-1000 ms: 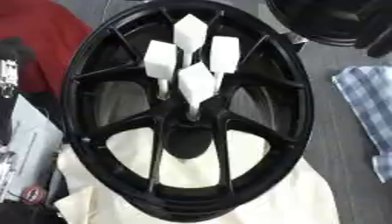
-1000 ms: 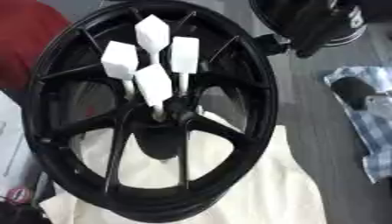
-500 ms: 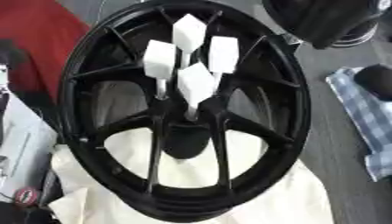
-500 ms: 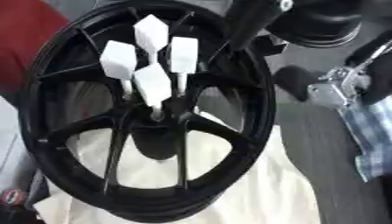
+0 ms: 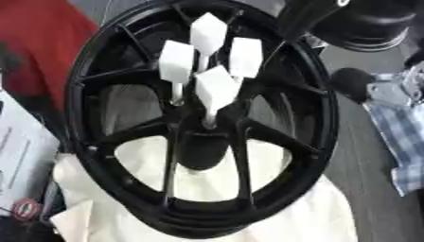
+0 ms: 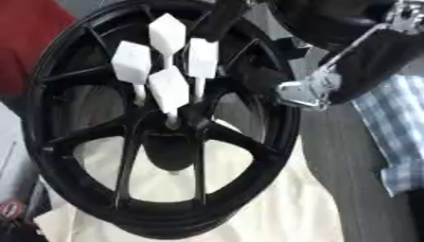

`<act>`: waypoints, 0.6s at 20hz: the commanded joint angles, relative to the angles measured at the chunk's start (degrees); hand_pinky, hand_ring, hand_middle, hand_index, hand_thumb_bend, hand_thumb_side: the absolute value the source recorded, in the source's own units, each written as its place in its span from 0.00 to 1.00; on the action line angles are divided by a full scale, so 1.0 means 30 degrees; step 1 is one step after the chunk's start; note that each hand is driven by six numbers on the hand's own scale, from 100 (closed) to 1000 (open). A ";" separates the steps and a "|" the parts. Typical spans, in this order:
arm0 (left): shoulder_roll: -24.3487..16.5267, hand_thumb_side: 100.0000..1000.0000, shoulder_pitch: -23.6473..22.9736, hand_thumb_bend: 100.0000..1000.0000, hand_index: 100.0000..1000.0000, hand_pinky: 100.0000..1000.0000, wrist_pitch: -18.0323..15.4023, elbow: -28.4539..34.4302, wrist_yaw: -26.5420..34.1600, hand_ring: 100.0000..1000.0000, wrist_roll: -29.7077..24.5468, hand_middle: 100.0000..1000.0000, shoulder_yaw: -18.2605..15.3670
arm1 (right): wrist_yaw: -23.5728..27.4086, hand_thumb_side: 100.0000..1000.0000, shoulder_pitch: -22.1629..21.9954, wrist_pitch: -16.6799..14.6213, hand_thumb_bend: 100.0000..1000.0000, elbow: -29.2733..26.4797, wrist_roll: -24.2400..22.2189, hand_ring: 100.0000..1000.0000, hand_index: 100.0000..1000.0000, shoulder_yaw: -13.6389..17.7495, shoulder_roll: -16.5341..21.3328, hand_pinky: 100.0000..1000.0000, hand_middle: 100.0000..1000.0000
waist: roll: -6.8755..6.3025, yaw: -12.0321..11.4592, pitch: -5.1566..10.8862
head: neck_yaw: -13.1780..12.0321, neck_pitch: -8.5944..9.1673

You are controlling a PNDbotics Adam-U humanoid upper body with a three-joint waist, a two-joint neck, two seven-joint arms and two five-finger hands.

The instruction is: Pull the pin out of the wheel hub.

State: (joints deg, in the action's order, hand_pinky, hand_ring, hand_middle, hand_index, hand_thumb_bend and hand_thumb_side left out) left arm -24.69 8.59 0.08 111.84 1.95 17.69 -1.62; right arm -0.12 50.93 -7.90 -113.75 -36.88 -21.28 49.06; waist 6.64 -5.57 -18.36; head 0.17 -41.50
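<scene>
Left eye view: black wheel hub fills centre of frame, lying on cream cloth. Four white-headed pins stand upright in hub centre, upper-mid frame. Right hand enters at right edge, beside rim, apart from pins; finger state: cannot tell.

Right eye view: right hand, black w/ silver joints, overlaps rim at upper right. No contact w/ pins. Checked cloth at right edge.
</scene>
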 commanded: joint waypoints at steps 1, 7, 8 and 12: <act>-0.0525 0.69 0.0207 0.00 0.76 0.85 -0.0010 0.0160 0.0067 0.71 -0.0071 0.61 -0.0009 | -0.0665 0.49 0.0180 0.0985 0.16 0.0198 0.0000 0.89 0.83 0.0064 0.0088 0.89 0.78 | -0.0073 -0.0060 0.0268 | 0.0091 0.0052; -0.0445 0.69 0.0284 0.00 0.76 0.85 0.0011 0.0092 0.0118 0.70 -0.0151 0.61 0.0044 | -0.2471 0.50 0.0549 0.2206 0.19 0.1936 0.0038 0.92 0.85 -0.0297 -0.0906 0.91 0.81 | -0.0057 -0.0204 0.0195 | 0.0337 -0.0014; -0.0439 0.69 0.0287 0.00 0.76 0.85 0.0010 0.0085 0.0123 0.70 -0.0155 0.61 0.0044 | -0.2796 0.50 0.0611 0.2296 0.19 0.2260 0.0051 0.92 0.85 -0.0353 -0.1084 0.91 0.81 | -0.0058 -0.0216 0.0191 | 0.0365 -0.0039; -0.0408 0.69 0.0263 0.00 0.76 0.85 0.0007 0.0061 0.0137 0.70 -0.0161 0.61 0.0036 | -0.4055 0.49 0.0771 0.2628 0.19 0.3359 0.0447 0.92 0.85 -0.0435 -0.1663 0.91 0.81 | -0.0043 -0.0236 0.0187 | 0.0436 -0.0176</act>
State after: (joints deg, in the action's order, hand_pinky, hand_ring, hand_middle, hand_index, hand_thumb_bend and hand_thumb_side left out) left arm -24.69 8.86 0.23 111.45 2.10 17.40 -1.30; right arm -10.90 52.09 -0.41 -104.39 -35.99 -23.02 43.58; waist 6.85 -6.28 -18.73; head 1.23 -41.78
